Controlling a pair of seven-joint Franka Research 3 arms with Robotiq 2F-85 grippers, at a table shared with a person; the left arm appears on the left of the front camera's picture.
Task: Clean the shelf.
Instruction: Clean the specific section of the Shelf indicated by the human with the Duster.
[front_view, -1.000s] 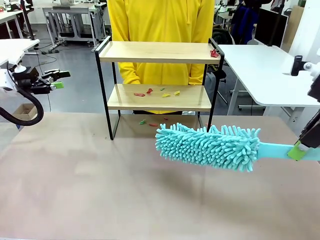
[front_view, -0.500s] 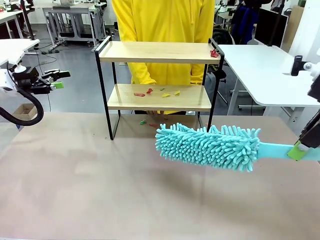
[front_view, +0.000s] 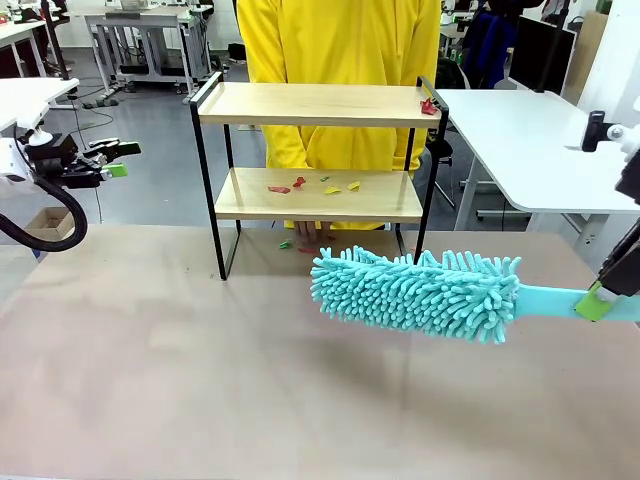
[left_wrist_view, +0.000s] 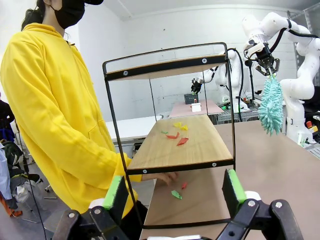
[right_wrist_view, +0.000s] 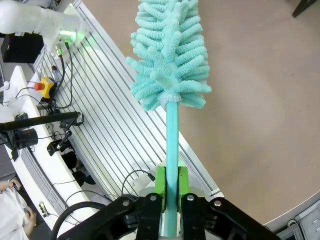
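The shelf (front_view: 312, 104) has pale matt wood boards in a thin black metal frame, and just before it the duster (front_view: 415, 293) is shaggy teal cloth on smooth plastic.

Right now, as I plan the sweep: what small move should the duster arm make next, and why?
Probably raise the duster, clamped in the right pincer, forward to the lower board of the shelf: coloured scraps lie there, and the duster hangs below and in front of it. Mind the person's hand under the shelf.
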